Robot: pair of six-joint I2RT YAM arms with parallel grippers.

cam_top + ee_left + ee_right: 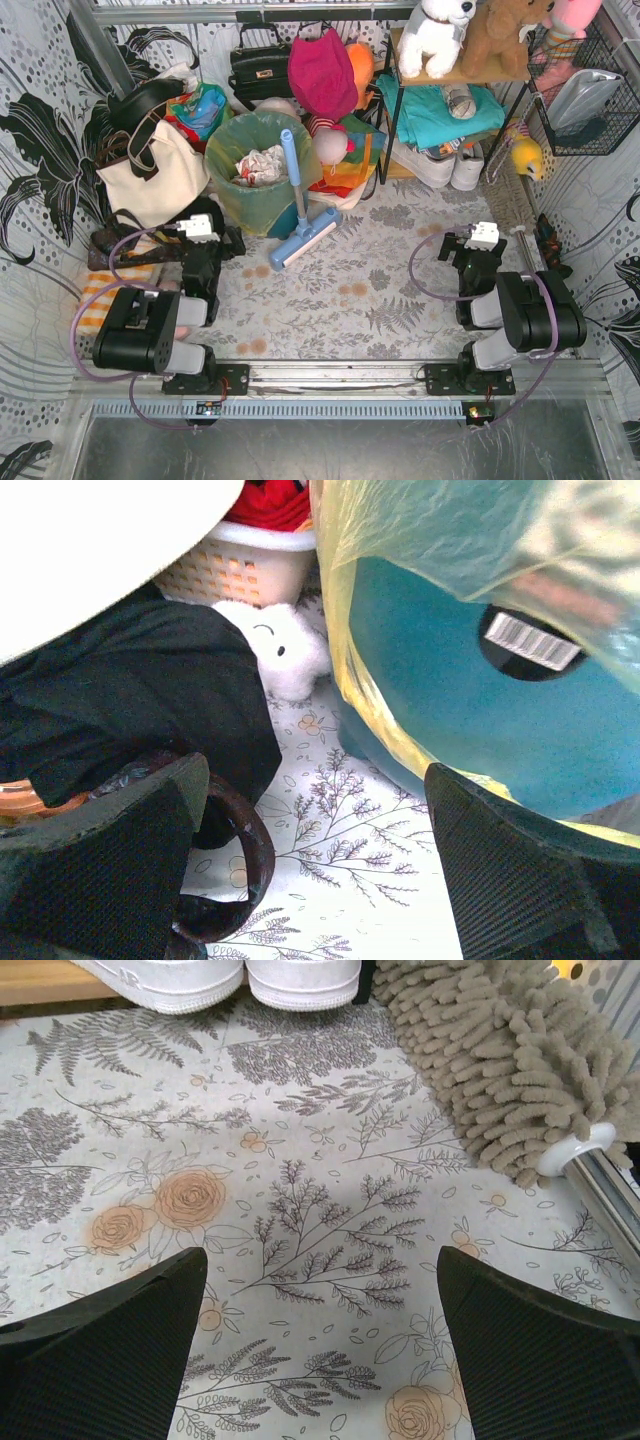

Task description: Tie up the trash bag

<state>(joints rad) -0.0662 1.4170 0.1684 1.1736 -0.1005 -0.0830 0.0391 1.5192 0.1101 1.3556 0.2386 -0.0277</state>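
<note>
Top external view: the trash bag (262, 160) lines the teal bin (250, 215) upper left of centre, mouth gaping, crumpled paper inside, no knot. Left gripper (200, 228) sits low just beside the bin, jaws wide, holding nothing. Left wrist view fills its upper right with yellow plastic over teal. Right gripper (480, 237), far right, also wide and empty, hangs over the floral cloth (300, 1160) near a shaggy mop head (500, 1050).

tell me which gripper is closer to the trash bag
Left. The left gripper sits right beside the trash bag, yellow plastic filling its wrist view. The right gripper is off to the bag's right, over floral mat by a beige mop head.
</note>
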